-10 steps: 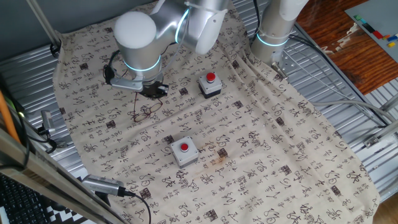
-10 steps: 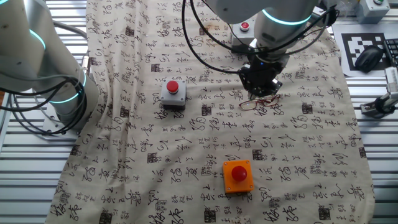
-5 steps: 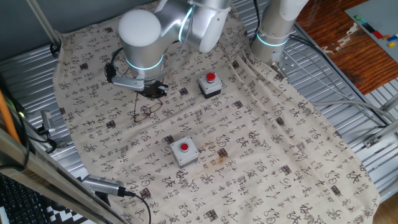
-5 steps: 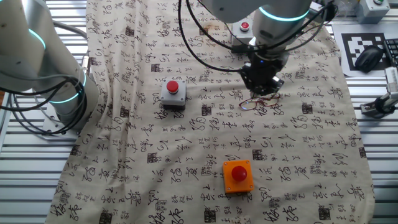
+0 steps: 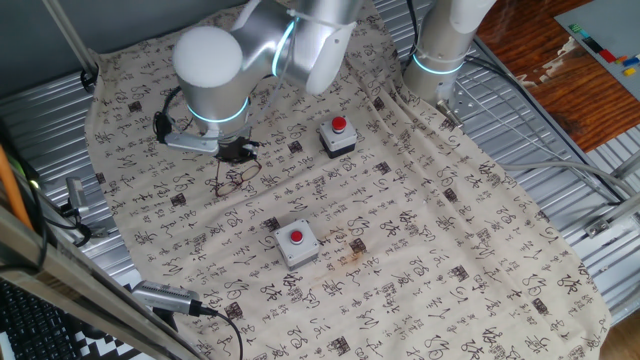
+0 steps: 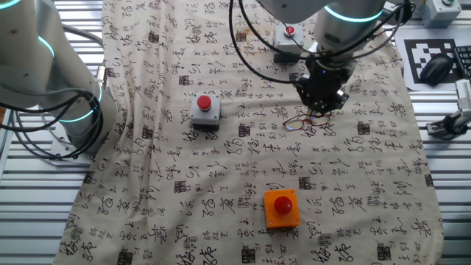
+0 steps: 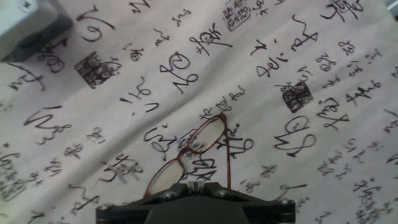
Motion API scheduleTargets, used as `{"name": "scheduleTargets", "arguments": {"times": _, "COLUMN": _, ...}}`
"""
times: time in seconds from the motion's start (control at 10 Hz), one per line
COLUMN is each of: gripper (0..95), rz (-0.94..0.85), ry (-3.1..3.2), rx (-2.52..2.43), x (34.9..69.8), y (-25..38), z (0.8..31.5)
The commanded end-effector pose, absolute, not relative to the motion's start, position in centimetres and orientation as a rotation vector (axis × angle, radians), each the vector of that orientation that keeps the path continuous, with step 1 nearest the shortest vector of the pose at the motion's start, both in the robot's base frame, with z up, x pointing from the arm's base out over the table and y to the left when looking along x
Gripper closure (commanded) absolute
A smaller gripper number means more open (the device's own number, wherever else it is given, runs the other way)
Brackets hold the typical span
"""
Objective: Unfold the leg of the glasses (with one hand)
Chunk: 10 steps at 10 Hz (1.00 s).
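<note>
Nearest the hand camera, the black two-finger gripper (image 7: 196,186) fills the bottom edge, its tips drawn close together right over the thin reddish-brown wire-framed glasses (image 7: 193,155); whether they pinch a leg or only touch the frame, I cannot tell. The glasses lie flat on the beige cloth printed with black characters (image 7: 323,56), lenses up. One thin leg runs straight from the far lens's outer edge back toward the fingers.

They look very light and springy, easily bent, likely to skid on the cloth if pushed. The best hold is probably the leg near its free end, swung gently about the hinge.

Farther off, the fixed views show the glasses (image 5: 233,178) beneath the gripper (image 5: 236,150), with a grey box with a red button (image 5: 337,136) beyond.
</note>
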<state>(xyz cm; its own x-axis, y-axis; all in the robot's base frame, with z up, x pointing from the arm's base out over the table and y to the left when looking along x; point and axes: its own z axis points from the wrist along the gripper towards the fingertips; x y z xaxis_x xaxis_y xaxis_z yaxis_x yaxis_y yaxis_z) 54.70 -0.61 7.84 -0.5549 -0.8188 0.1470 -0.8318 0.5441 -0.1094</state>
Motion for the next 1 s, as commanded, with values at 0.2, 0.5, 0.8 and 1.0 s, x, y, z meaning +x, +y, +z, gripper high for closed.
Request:
{"name": "scheduleTargets", "arguments": {"times": 0.2, "gripper": 95.0, "rz": 0.237, "ry": -2.662, "rx": 1.436, "x": 54.7, "y": -0.7, "z": 7.8}}
{"name": "scheduleTargets", "arguments": {"times": 0.5, "gripper": 95.0, "rz": 0.219, "ry": -2.633, "rx": 1.448, "x": 53.9, "y": -0.8, "z": 7.6}}
{"name": "scheduleTargets", "arguments": {"times": 0.8, "gripper": 95.0, "rz": 0.225, "ry": -2.616, "rx": 1.451, "x": 52.3, "y": -0.8, "z": 7.6}}
{"name": "scheduleTargets", "arguments": {"times": 1.0, "gripper": 95.0, "rz": 0.241, "ry": -2.592, "rx": 1.450, "x": 51.8, "y": -0.9, "z": 7.7}}
